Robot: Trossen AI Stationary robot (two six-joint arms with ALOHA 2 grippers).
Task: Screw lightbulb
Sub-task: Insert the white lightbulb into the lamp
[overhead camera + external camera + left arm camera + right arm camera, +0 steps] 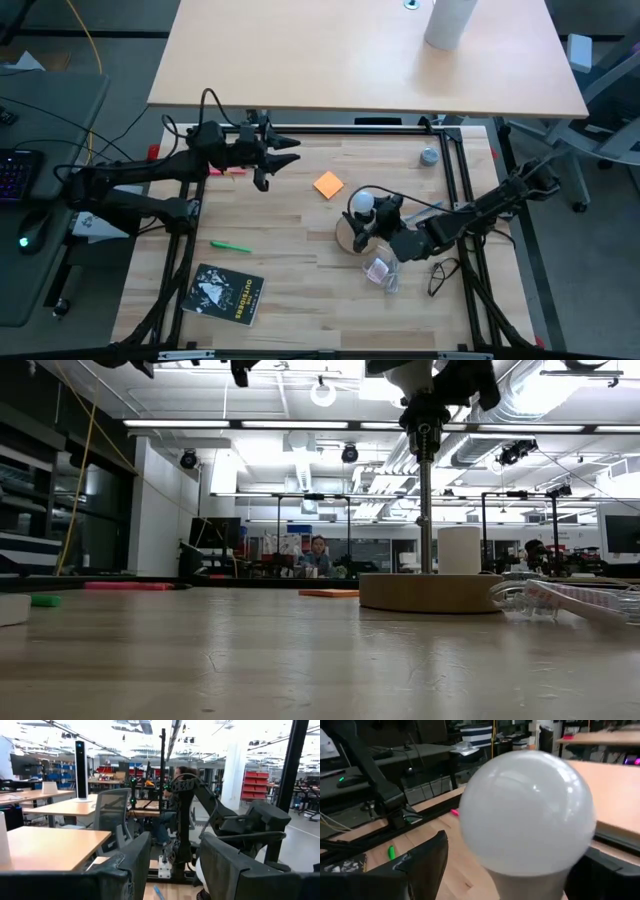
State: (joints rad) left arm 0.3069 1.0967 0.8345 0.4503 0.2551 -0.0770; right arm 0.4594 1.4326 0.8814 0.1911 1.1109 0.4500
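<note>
Lightbulb sits atop metal pole on wooden socket base; we see right gripper pinching it mid-screwing, twisting probably next; left gripper idles spread.

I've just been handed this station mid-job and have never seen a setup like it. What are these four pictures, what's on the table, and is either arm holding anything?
You are seeing two dark robot arms at a wooden table, from four cameras.

The high view looks straight down. The low view sits at tabletop height. Each wrist view looks forward past that arm's own fingers.

The right gripper is at the lightbulb, a white globe that fills the right wrist view, with a finger on each side of it. The bulb stands on top of a metal pole that rises from the round wooden disc. Whether the fingers press on it I cannot tell.

The left gripper waits above the far left of the table, open and empty.

Also on the table: an orange note, a green marker, a black booklet and a clear plastic packet.
</note>
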